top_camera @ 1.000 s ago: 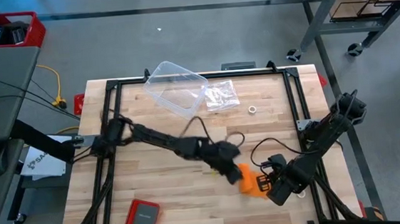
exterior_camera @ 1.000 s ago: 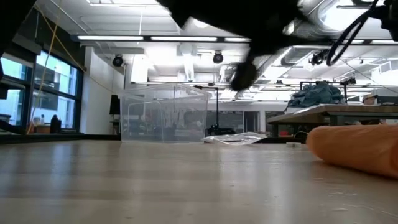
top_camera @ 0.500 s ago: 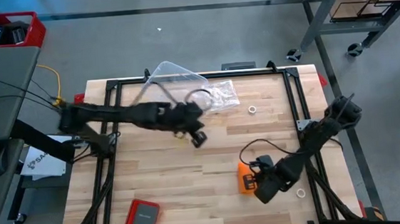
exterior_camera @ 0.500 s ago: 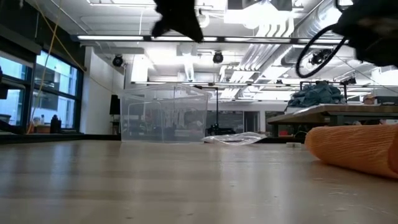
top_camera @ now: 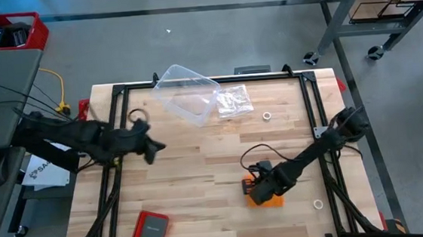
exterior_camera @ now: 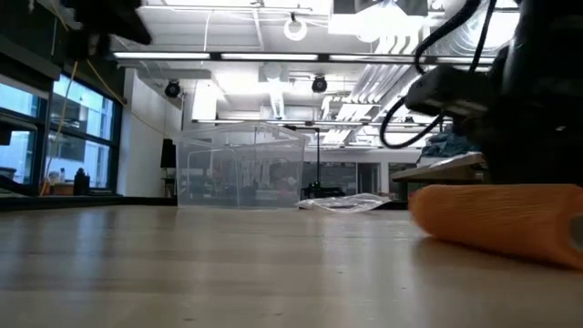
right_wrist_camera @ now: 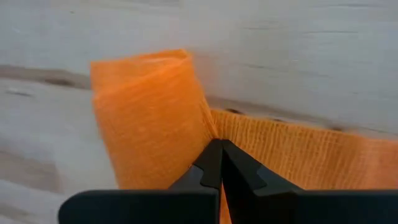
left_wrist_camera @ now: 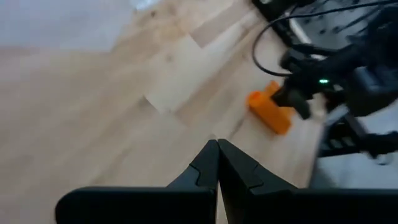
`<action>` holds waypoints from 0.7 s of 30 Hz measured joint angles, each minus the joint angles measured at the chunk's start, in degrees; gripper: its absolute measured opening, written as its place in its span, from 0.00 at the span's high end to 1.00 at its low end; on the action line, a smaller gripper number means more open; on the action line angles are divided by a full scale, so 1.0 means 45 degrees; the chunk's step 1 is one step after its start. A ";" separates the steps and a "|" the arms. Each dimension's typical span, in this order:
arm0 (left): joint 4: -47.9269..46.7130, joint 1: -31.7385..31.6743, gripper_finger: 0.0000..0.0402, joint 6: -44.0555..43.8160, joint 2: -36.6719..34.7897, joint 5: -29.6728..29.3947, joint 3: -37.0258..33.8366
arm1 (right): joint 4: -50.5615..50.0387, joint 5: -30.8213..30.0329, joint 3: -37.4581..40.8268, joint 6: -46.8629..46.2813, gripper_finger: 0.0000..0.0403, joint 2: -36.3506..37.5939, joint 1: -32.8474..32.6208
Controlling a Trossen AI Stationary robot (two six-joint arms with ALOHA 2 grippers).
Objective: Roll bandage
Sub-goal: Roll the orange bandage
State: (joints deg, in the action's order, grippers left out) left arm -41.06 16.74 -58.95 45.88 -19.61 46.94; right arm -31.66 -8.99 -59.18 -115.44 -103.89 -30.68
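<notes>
Wooden slats make up the tabletop (top_camera: 201, 172), framed by black rails, with grey floor all round it. One clear plastic tub (top_camera: 185, 94) sits near the far edge; nothing can be made out inside it. Just beside the tub lies one crinkled clear bag (top_camera: 234, 101), and past the bag one small white ring (top_camera: 267, 116); a second ring (top_camera: 318, 204) lies near the right rail. One red square case (top_camera: 151, 229) rests at the near edge, well apart from the tub. One bright orange bandage (top_camera: 267, 195) lies well away from the tub, on the near right of the table; it is partly rolled, a fat roll standing over a flat tail. The right gripper (right_wrist_camera: 216, 163) is pressed down on it, fingers closed together with their tips at the crease where roll meets tail. The left gripper (top_camera: 150, 148) hangs near the table's left rail, on the tub's near side, its fingers (left_wrist_camera: 205, 163) pinched together and holding nothing.
</notes>
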 joint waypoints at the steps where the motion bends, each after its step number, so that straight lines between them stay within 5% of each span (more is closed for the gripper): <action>1: 0.0007 0.0392 1.00 -0.0498 -0.0461 -0.0240 -0.0325 | 0.0357 -0.0100 0.0004 0.0004 1.00 -0.0045 0.0100; 8: -0.0888 0.2177 1.00 -0.2309 -0.2140 -0.1959 -0.1331 | 0.2185 -0.0492 -0.1160 0.1072 1.00 -0.1221 0.1293; 14: -0.1947 0.2507 1.00 -0.2430 -0.2569 -0.1703 -0.1326 | 0.2634 -0.0802 -0.3383 0.1970 1.00 -0.2925 0.2512; 21: -0.2365 0.2665 1.00 -0.2431 -0.2938 -0.1576 -0.1326 | 0.0216 -0.1671 -0.5215 0.4043 1.00 -0.2990 0.3611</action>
State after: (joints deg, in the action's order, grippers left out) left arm -51.70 28.73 -69.89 32.67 -26.70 40.97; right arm -30.69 -16.51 -82.65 -97.24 -117.35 -14.43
